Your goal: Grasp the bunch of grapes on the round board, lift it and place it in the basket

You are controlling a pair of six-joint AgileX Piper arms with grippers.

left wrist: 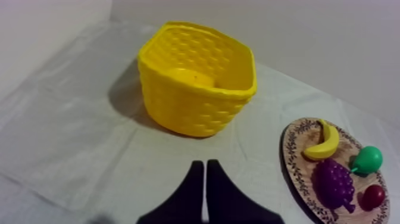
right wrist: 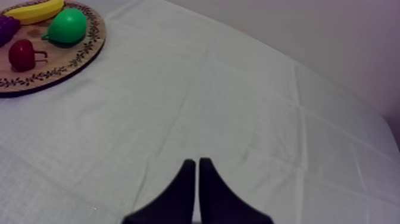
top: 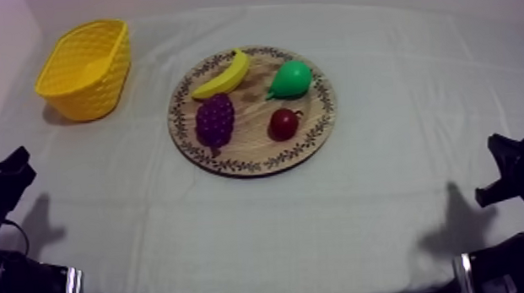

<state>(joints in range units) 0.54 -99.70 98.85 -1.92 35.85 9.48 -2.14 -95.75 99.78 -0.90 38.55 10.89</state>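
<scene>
So the grapes (top: 215, 121) were sitting on the board (top: 258, 163), on the side of it nearer the basket (top: 94, 92), touching the wood and tucked just below the banana (top: 222, 74). The red fruit (top: 283, 124) was next to them on the other side, and the pear (top: 291, 78) sat beyond that

Neither set of fingers was anywhere close. The left gripper (left wrist: 205, 164) had its fingers pressed together into a narrow wedge with nothing between them. It hung over bare cloth (top: 361, 211) in front of the basket, and the grapes were well apart from it, off toward the board. The right gripper (right wrist: 197, 162) was the same deal: fingers together, holding nothing, over plain cloth, with the board far off to one side

As for how the bunch lay, from above its long axis ran roughly from the far side of the table toward the near side. The fat end was up by the banana and the thin tip pointed toward the board's near rim. It was lying flat, not propped on anything

The basket stood on the cloth at the table's left, well apart from the board
</scene>
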